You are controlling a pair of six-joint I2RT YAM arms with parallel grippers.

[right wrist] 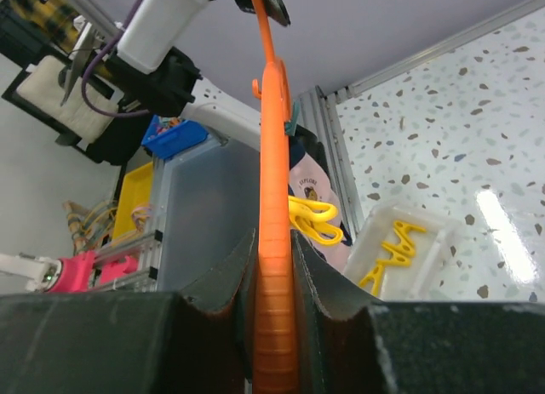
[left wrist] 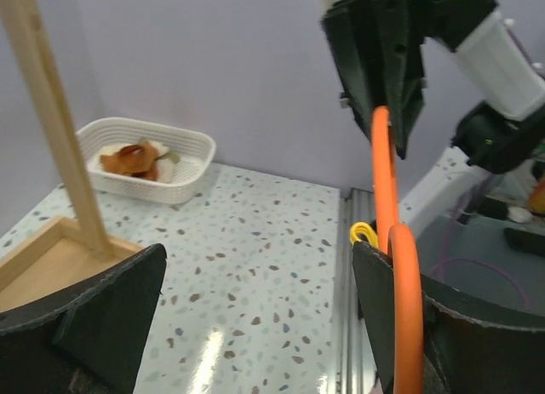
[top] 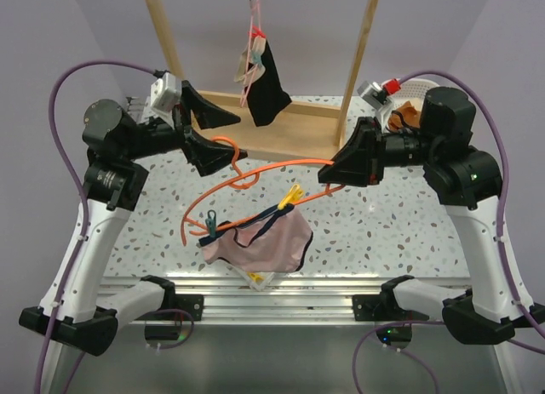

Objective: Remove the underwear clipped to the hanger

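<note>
— One hanger [top: 272,168], raised for unpegging: right gripper [top: 330,174] clamped tight on its end.
— Left gripper [top: 230,137] gapes empty beside the hook [top: 235,162]; pink underwear [top: 264,241] dangles, pegged, above the worktop's [top: 383,232] near edge.

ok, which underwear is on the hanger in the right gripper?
The pale pink briefs, clipped to the orange hanger; the black pair hangs in the wooden rack.

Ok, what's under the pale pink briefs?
A small clear plastic tub holding yellow pegs pokes out below the pale pink briefs on the orange hanger; the fabric covers most of it.
</note>
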